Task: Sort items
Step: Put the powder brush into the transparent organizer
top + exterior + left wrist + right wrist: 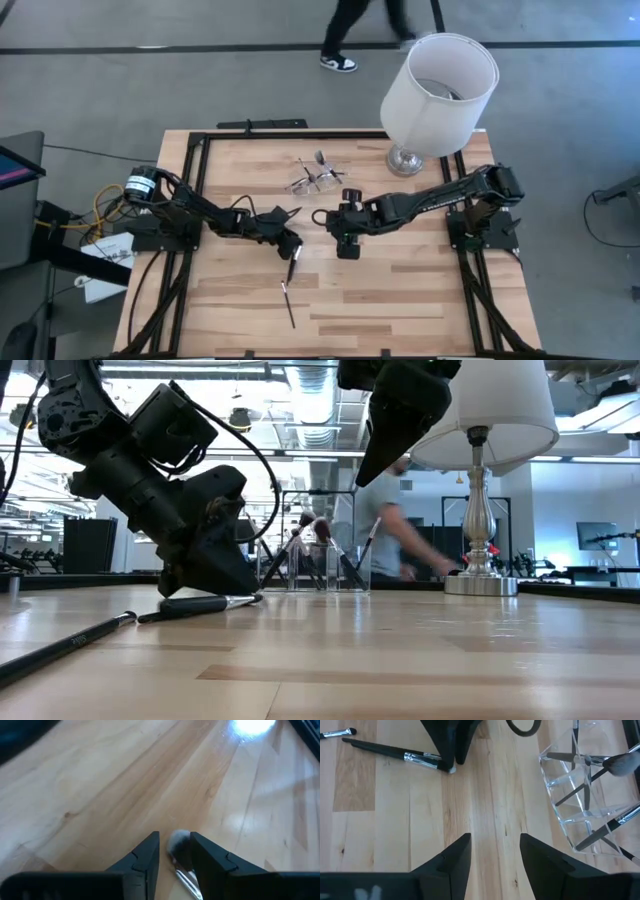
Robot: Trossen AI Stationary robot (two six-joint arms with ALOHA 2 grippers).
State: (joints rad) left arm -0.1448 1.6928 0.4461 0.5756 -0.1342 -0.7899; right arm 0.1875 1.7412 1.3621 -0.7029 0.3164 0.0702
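A slim black-handled brush [292,268] lies flat on the wooden table. Its pale bristle tip [177,842] sits between the fingers of my left gripper [175,852], which is open and low over the table, slanting down with one finger on each side of the tip. The same brush [395,752] also shows in the right wrist view. A second brush [289,305] lies nearer the front edge. Several more brushes stand in a clear container [315,180]. My right gripper [347,245] hangs open above the table's middle with nothing between its fingers.
A large lamp with a white shade [435,95] stands at the table's far right, just right of the clear container [585,795]. Bare wood lies between the two grippers and along the front edge. A person walks past beyond the far edge [340,55].
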